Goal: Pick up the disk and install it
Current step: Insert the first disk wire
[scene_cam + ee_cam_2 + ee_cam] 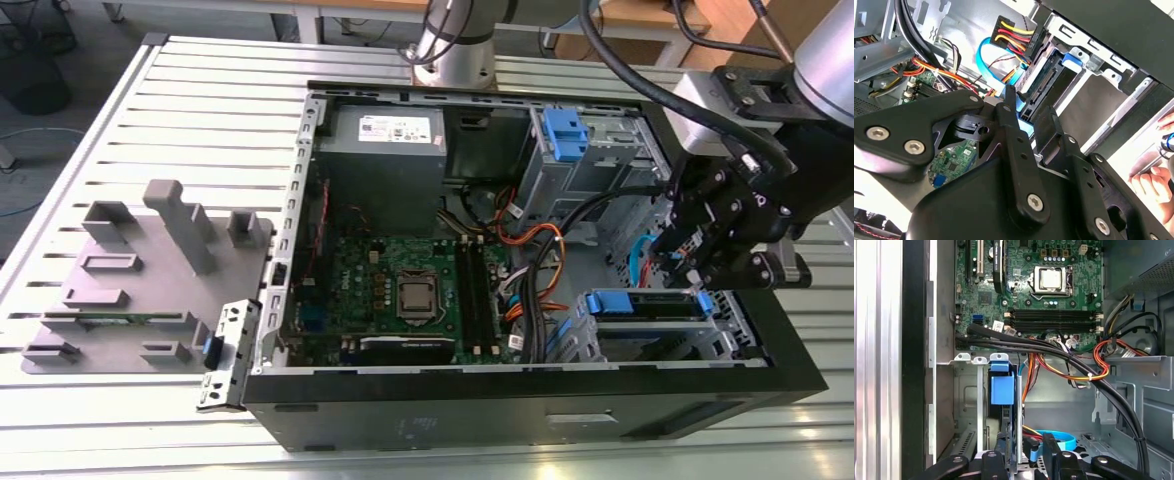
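Hand (1023,460) stands narrowly parted astride the flat metal disk in its blue plastic bracket (1002,387), which sits on edge in the open black computer case's (534,410) corner bay. I judge it dense, rigid and shock-sensitive; hold it by the bracketed side edges.

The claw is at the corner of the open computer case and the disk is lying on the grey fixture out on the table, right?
No. The claw is at the corner of the open computer case, but the disk is not on the grey fixture: the first wrist view shows it on edge in the case's drive bay.
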`<state>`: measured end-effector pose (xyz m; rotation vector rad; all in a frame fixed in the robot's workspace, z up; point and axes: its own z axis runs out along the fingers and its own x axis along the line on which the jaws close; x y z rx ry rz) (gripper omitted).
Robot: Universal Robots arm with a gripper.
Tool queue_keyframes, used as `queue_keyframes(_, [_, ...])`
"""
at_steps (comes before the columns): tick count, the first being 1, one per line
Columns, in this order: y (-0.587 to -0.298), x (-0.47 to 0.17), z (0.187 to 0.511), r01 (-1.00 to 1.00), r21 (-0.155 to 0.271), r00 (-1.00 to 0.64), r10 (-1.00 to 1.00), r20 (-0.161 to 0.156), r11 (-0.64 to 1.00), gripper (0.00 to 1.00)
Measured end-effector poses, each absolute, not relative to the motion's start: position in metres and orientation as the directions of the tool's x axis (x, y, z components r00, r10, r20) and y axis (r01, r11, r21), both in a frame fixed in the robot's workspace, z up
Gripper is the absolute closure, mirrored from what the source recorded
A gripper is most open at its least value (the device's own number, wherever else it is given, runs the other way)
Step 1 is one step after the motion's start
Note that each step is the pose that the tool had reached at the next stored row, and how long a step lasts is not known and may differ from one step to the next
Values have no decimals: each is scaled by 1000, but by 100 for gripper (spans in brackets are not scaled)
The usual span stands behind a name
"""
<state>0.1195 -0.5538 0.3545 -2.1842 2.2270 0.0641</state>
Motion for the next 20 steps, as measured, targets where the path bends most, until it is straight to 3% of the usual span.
queue_keyframes(20, [-554,120,348,-1000,14,-20,-999,-44,19,58])
